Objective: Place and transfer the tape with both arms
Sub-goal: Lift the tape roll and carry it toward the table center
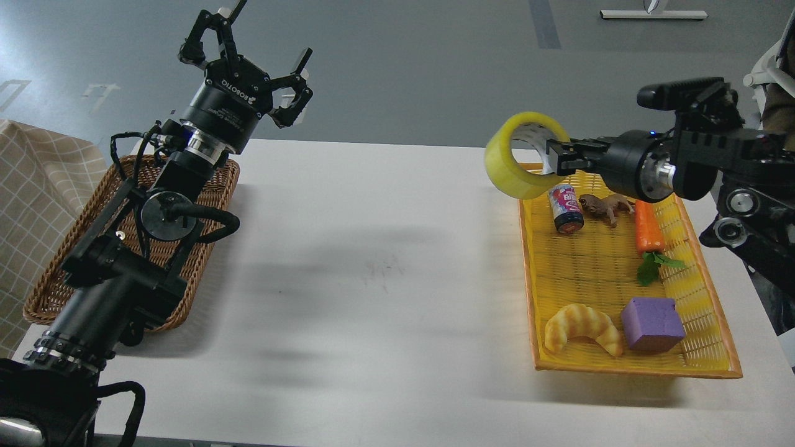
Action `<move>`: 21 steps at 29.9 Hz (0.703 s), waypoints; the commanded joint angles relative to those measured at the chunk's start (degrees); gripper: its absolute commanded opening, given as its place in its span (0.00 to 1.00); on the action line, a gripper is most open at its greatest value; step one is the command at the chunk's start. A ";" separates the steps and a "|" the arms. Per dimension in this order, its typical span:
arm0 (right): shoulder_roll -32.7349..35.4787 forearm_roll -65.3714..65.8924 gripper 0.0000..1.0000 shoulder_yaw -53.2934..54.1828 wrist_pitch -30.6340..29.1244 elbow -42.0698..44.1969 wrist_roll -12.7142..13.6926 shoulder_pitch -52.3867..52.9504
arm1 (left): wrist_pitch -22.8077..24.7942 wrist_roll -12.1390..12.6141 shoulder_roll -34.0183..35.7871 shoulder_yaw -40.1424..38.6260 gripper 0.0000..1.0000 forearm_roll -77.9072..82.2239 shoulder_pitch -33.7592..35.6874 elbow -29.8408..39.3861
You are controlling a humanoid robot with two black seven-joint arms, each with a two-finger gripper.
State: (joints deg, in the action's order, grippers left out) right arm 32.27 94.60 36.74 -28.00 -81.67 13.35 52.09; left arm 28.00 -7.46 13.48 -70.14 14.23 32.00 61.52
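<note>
The tape (510, 162), a wide yellow roll with a grey-white core, hangs in the air above the far left corner of the yellow basket (708, 323). My right gripper (554, 159) comes in from the right and is shut on the roll's right wall, one finger inside the core. My left gripper (248, 65) is raised above the far end of the brown wicker basket (43, 292) at the left, fingers spread open and empty.
The yellow basket holds a small can (566, 208), a brown toy animal (605, 205), a carrot (648, 231), a croissant (582, 328) and a purple block (653, 324). A white table (372, 279) lies between the two baskets. A checked cloth (37, 186) is at far left.
</note>
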 commanded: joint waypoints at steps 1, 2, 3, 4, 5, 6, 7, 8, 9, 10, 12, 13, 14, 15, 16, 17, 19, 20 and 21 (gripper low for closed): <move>-4.74 0.06 0.00 -1.49 0.00 2.21 0.01 1.61 | 0.00 -0.01 -0.48 0.00 0.98 0.00 0.09 0.01; -6.15 0.06 0.00 -2.80 0.00 3.00 0.09 2.31 | 0.00 -0.01 -0.56 0.00 0.98 0.00 0.09 0.01; -6.86 0.06 0.00 -3.60 0.00 3.53 0.01 2.66 | 0.00 -0.01 -0.56 0.00 0.98 0.00 0.09 0.01; -8.35 0.06 0.00 -5.17 0.00 4.49 0.01 3.19 | 0.00 -0.01 -0.56 0.00 0.98 0.00 0.09 0.01; -9.06 0.06 0.00 -5.80 0.00 5.02 0.01 3.37 | 0.00 -0.01 -0.56 0.00 0.98 0.00 0.09 0.01; -9.85 0.06 0.00 -6.32 0.00 5.55 0.01 3.55 | 0.00 -0.01 -0.56 0.00 0.98 0.00 0.09 0.01; -11.34 -0.02 0.00 -6.94 0.00 6.34 0.01 3.72 | 0.00 -0.01 -0.56 0.00 0.98 0.00 0.09 0.01; -12.05 -0.03 0.00 -7.12 0.00 6.69 0.01 3.72 | 0.00 -0.01 -0.48 -0.09 0.98 0.00 0.09 0.01; -13.62 -0.03 0.00 -7.38 0.00 7.39 0.01 3.64 | 0.00 -0.01 -0.56 -0.09 0.98 0.00 0.09 0.01; -15.55 -0.03 0.00 -7.56 0.00 8.70 0.01 3.63 | 0.00 -0.01 -0.56 -0.18 0.98 0.00 0.09 0.09; -17.49 -0.03 0.00 -7.56 0.00 9.94 0.01 3.63 | 0.00 -0.01 -0.56 -0.26 0.98 0.00 0.09 0.09; -19.16 0.06 0.00 -7.73 0.00 11.08 0.01 3.55 | 0.00 -0.01 -0.56 -0.35 0.98 0.00 0.09 0.09; -19.87 0.06 0.00 -8.00 0.00 11.61 0.01 3.55 | 0.00 -0.10 -0.56 -0.35 0.98 0.00 0.09 0.09; -21.27 0.15 0.00 -9.22 0.00 12.84 0.01 3.63 | 0.00 -0.02 -0.56 -0.35 0.98 0.00 0.09 0.09; -22.33 0.24 0.00 -10.62 0.00 13.98 0.01 3.72 | 0.00 -0.01 -0.56 -0.35 0.98 0.00 0.09 0.09; -22.77 0.24 0.00 -11.16 0.00 14.51 0.01 3.72 | 0.00 -0.01 -0.56 -0.35 0.98 0.00 0.09 0.09; -23.66 0.33 0.00 -12.04 0.00 15.40 0.01 3.72 | 0.00 -0.01 -0.56 -0.35 0.98 0.00 0.09 0.09; -24.61 0.41 0.00 -12.30 0.00 16.09 0.01 3.72 | 0.00 -0.10 -0.56 -0.35 0.98 0.00 0.09 0.09; -25.23 0.41 0.00 -12.31 0.00 16.62 0.01 3.72 | 0.00 -0.36 -0.56 -0.44 0.98 0.00 0.09 0.18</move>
State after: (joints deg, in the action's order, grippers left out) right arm 8.80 94.91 25.06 -28.00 -66.58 13.37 55.77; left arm 28.00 -7.50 12.92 -70.50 14.24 32.09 61.61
